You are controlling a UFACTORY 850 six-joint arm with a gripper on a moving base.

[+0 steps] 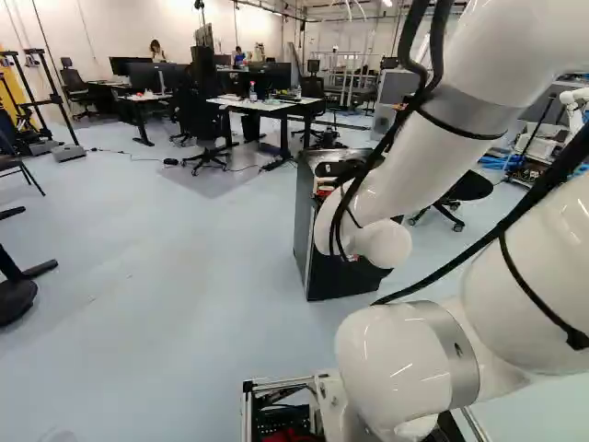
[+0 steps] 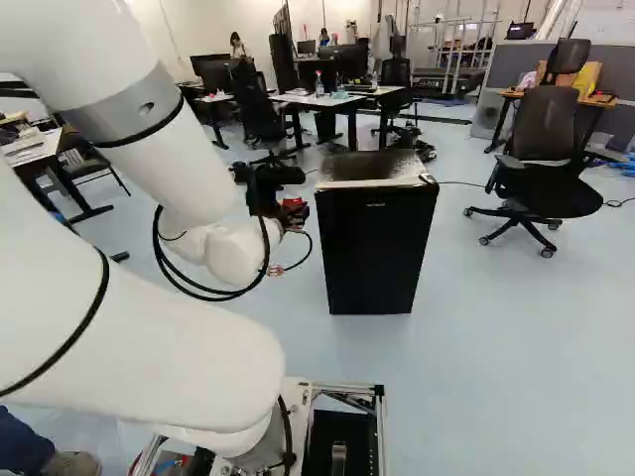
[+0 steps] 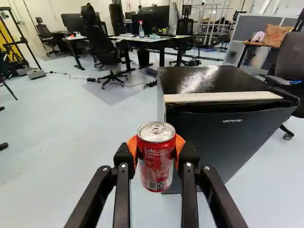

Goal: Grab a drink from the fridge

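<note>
In the right base view my black gripper (image 2: 270, 186) is partly hidden by the white arm, with a bit of red beside it. The wrist view shows the gripper (image 3: 156, 151) shut on a red drink can (image 3: 156, 166), one orange pad against each side. The can is upright, its silver lid uppermost. Behind it stands the small black fridge (image 3: 228, 137), also seen in the right base view (image 2: 375, 248). Its door looks closed; I cannot tell if a narrow gap remains. The fridge's inside is hidden.
Desks (image 2: 319, 99) with monitors and a bottle stand beyond the fridge. An office chair (image 2: 541, 159) is to its right in the right base view. A black stand base (image 1: 17, 296) sits at the far left of the left base view.
</note>
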